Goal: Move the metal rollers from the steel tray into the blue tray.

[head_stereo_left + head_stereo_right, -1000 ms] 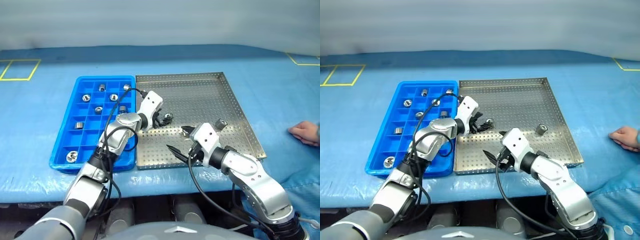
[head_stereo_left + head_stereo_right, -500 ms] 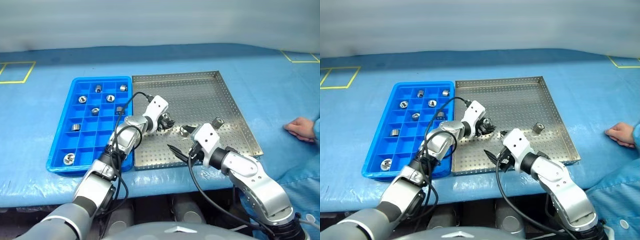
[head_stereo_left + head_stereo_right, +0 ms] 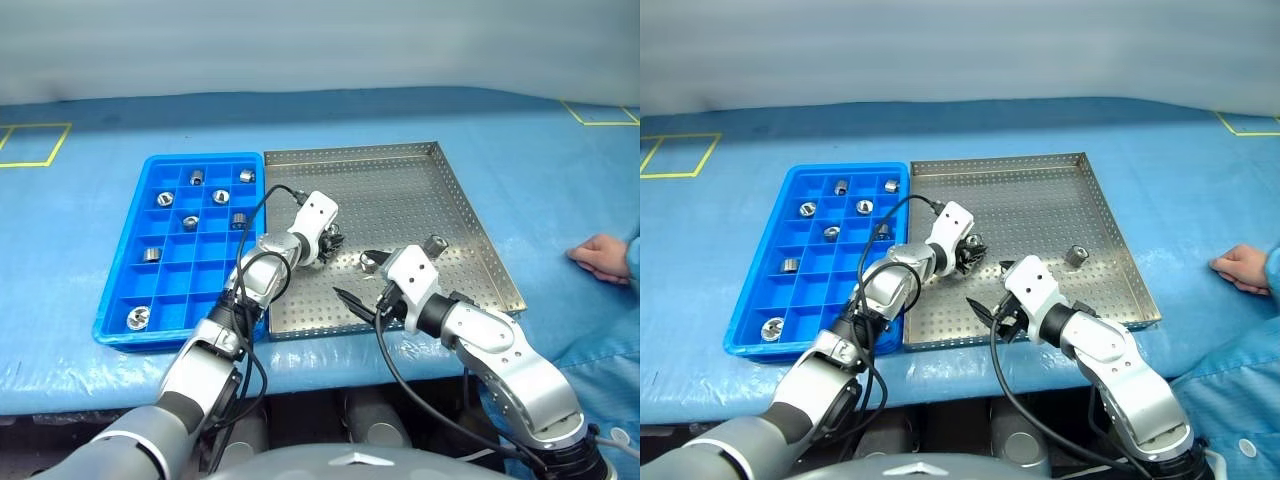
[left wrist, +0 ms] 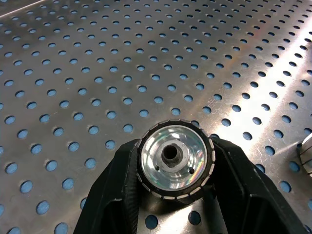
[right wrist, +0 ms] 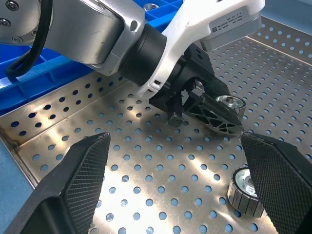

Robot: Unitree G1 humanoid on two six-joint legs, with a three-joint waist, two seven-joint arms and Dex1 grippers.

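White label with small black print on left arm's wrist housing, unreadable. Left gripper clamped on a metal roller over steel tray. Right gripper spread wide, empty; loose roller between its fingers. Eight rollers sat in blue tray. Person's hand rested on blue table cover.
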